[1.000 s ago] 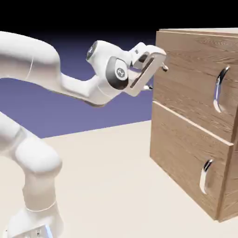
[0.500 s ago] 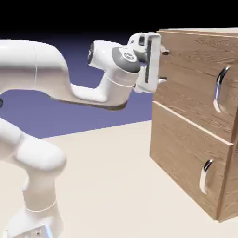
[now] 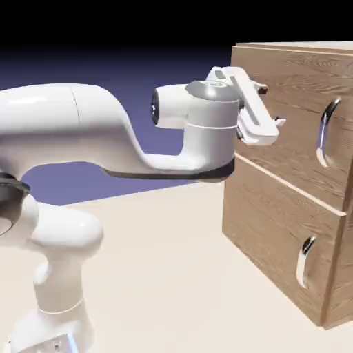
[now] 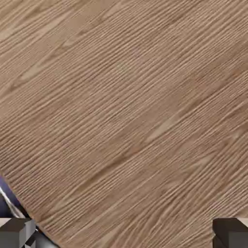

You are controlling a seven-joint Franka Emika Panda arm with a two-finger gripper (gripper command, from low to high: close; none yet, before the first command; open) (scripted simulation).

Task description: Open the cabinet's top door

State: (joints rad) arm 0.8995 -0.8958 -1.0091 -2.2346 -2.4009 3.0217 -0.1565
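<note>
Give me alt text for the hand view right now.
Light-brown wood grain of the cabinet fills almost the whole view, running diagonally. Two dark grey fingertips sit far apart in the bottom corners with nothing between them.

Cabinet (image 3: 289, 172): light-brown wood-grain finish, matt, with fine streaked grain running along both front panels; top door (image 3: 289, 117) fitted with a curved handle (image 3: 327, 132) of polished silver metal, glossy and reflective, and the lower panel's smaller handle (image 3: 304, 260) is of the same bright metal. Arm (image 3: 103, 134): smooth white plastic-like shell with a soft sheen and grey joint rings; tool (image 3: 269, 107) white-bodied, its fingertips (image 4: 17, 233) dull matt grey. Surface (image 3: 172, 276): plain cream, smooth and matt.
</note>
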